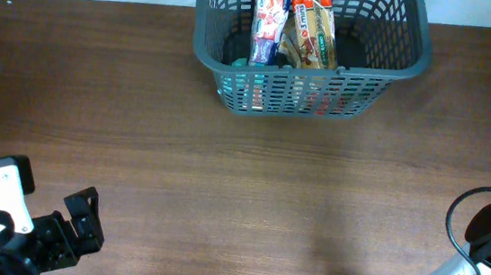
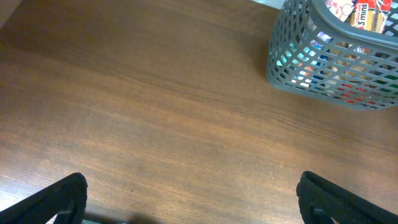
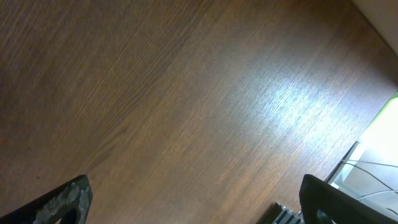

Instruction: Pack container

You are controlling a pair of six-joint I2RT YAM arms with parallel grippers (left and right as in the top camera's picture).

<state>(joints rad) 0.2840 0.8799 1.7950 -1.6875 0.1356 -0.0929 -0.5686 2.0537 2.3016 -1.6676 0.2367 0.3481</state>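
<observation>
- Two packs at least are standing inside the container, which is sitting at the far edge of the table, a little right of centre; its slotted front wall is facing the arms.
- Contents showing over the rim: a red, white and blue carton is standing upright against the left of centre; a packet marked "3 mins" is leaning just beside it, the two touching or nearly so; something teal is showing low at the front-left corner, too hidden to name; red shapes are showing through the slots at the front, also too hidden to name.
- Left gripper is hovering at the near-left corner of the table, well apart from the container; its jaws are standing wide apart and are holding nothing; the left wrist view is showing bare wood between the fingers and the basket off to the upper right.
- Right gripper is sitting at the near-right side, also well apart from the container; its jaws are likewise spread wide and empty, with only wood grain between them.
- No loose grocery item is showing on the tabletop in any of the three views.
- Progress judgement: the packing is appearing complete or very nearly so; the goods in view are all lying inside the basket and neither arm is carrying a load.
- Work left, as a judgement: none that these views are indicating, unless further items are lying outside the camera fields; whether the contents are settled flat is not determinable from here.
</observation>
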